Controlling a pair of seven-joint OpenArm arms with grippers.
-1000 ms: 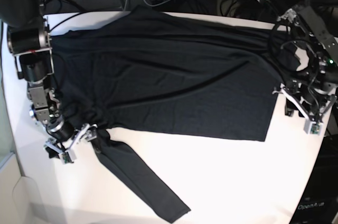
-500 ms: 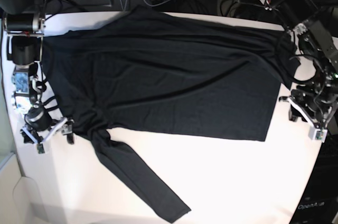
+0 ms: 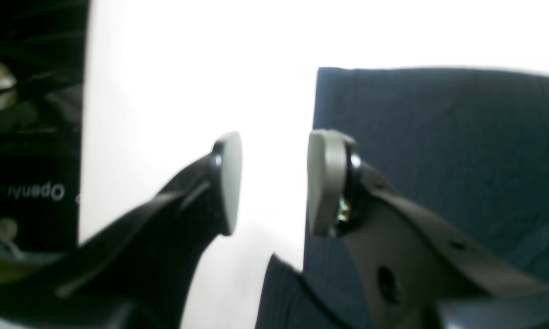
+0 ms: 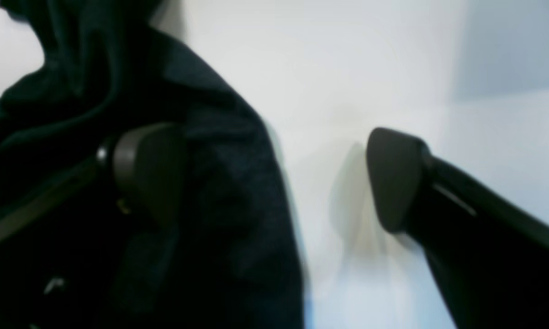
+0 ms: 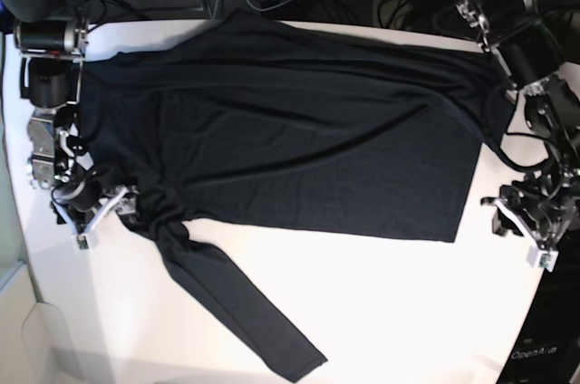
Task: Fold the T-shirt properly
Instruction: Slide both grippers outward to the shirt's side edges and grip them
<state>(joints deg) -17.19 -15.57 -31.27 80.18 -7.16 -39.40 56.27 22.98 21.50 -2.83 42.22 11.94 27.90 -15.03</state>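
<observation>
Left wrist cam: my left hand [image 3: 274, 183] was partly open over bare white surface [image 3: 187, 68], gripping nothing, the black T-shirt [image 3: 439, 146] just beside it. Right wrist cam: my right hand [image 4: 274, 178] gaped wide, one finger over bunched fabric, nothing held. Base cam: T-shirt [image 5: 299, 121] lay spread flat, one sleeve trailing toward the near edge.

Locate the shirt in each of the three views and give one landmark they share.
Base: the shirt covers the table's upper middle, one sleeve trailing toward the bottom.
Left wrist: it fills the right half, its straight edge just behind the right-hand finger of the open left gripper.
Right wrist: a bunched fold on the left, behind one finger of the open right gripper.
Shared landmark: the white table.
</observation>
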